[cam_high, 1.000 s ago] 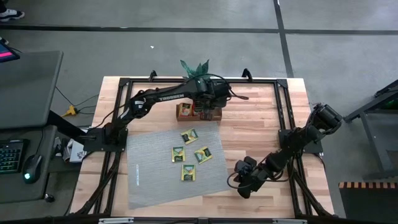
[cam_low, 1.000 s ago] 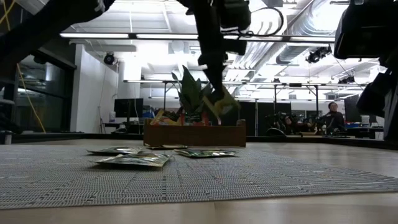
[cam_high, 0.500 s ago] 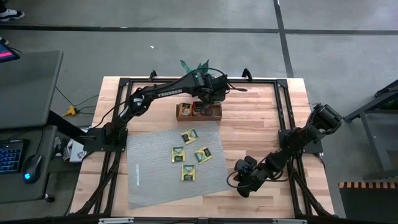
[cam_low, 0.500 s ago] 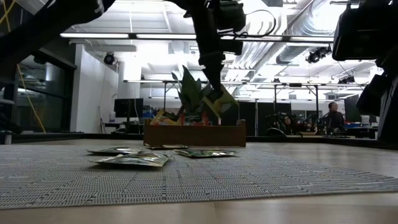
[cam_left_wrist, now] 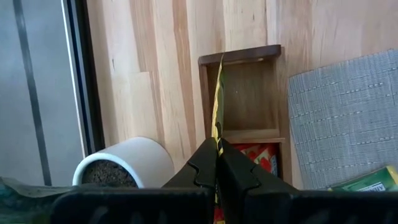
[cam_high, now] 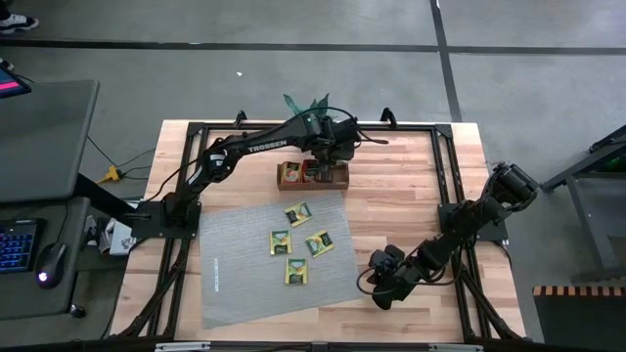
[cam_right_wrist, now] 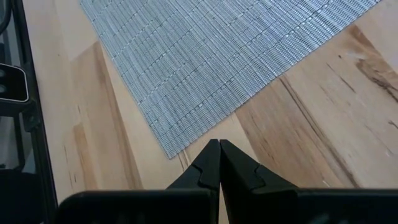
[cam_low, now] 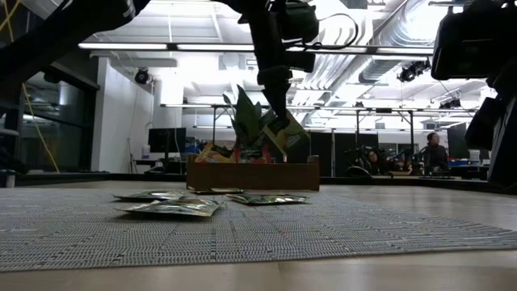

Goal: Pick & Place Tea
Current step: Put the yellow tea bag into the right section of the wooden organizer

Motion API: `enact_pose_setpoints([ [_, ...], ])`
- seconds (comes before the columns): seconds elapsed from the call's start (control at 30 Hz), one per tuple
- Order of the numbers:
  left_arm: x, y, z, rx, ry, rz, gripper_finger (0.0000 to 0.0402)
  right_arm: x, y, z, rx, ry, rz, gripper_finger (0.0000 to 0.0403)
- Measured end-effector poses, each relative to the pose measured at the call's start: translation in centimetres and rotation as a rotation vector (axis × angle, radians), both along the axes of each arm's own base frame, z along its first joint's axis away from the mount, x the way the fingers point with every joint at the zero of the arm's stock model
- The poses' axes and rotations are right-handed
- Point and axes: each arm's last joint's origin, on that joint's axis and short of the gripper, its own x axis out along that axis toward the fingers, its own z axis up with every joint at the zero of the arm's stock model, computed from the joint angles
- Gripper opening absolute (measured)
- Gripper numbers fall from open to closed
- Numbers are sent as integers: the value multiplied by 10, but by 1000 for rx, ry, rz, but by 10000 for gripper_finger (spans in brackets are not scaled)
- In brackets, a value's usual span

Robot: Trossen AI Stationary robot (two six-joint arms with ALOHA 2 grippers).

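I have the left gripper (cam_left_wrist: 217,149) above the brown three-compartment wooden tray (cam_high: 313,175), its jaws pressed tight on a thin yellow-green tea sachet (cam_left_wrist: 217,99) that I see edge-on, hanging over the tray's empty end compartment. From table height the same sachet (cam_low: 284,133) tilts just above the tray's front wall (cam_low: 252,174), not touching it. The compartment next to the empty one holds red sachets (cam_left_wrist: 258,157). A white round pot with dark soil (cam_left_wrist: 124,163) stands just beside the tray, on the side away from the grey ribbed mat (cam_high: 264,269), and green leaves (cam_high: 305,105) spread out beyond it.

Four more green and yellow sachets lie flat on the mat near the tray: one closest to it (cam_high: 297,212), two in the middle (cam_high: 281,241) (cam_high: 319,242), and one farthest off (cam_high: 296,271).

My right gripper (cam_right_wrist: 219,155) waits well apart from the tray, low over the bare light wooden table (cam_high: 411,210) just off the mat's corner (cam_right_wrist: 168,149). Its jaws are fully closed with nothing between them.
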Motion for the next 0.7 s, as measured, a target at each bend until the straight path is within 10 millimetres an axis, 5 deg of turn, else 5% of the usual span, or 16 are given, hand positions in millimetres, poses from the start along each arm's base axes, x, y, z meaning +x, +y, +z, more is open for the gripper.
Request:
enact_pose_setpoints([
  [0.7,-1,-1,-13,-35,38,10,0,0,0,0,1,-10,-25,0],
])
